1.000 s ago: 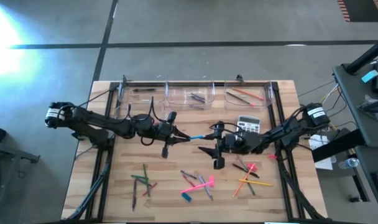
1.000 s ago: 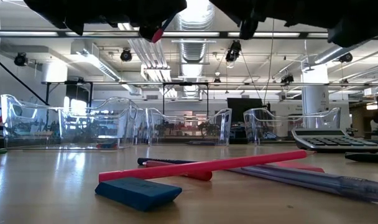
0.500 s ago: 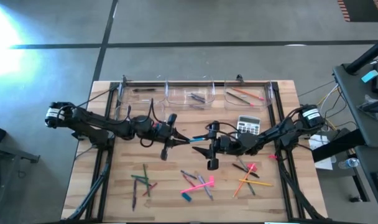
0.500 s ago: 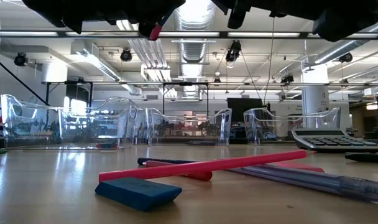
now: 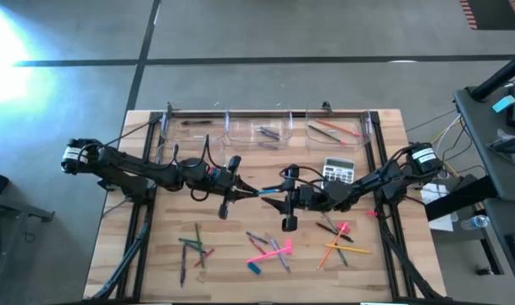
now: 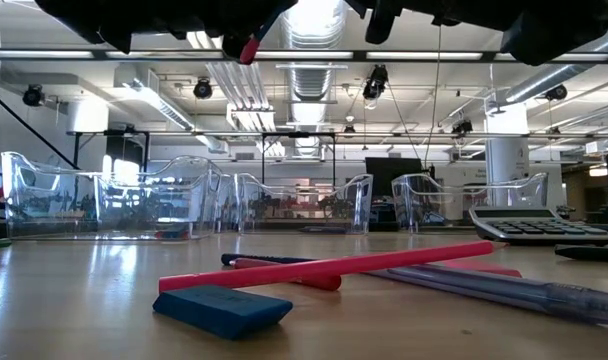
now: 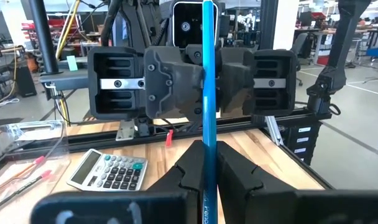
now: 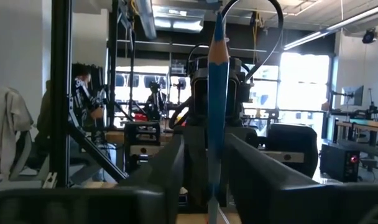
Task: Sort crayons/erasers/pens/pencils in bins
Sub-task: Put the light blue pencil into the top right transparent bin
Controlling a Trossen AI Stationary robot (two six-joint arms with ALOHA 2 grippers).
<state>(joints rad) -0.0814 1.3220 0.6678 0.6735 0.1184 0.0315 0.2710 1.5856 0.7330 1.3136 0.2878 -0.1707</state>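
Between both claws, above mid-tabletop (image 5: 156, 254): left claw (image 5: 247, 187) clamping blue pencil (image 5: 270, 190), right claw (image 5: 281, 191) closing around its tip. Beyond, bins (image 5: 266, 129) partly filled; beneath, pencils (image 5: 338, 246), eraser (image 5: 254, 268) still waiting.

High view looks straight down on the whole counter (image 5: 156, 254). Low view sits at counter level, facing the room. Each wrist view looks close along a blue pencil (image 7: 208, 81) toward the opposite arm.
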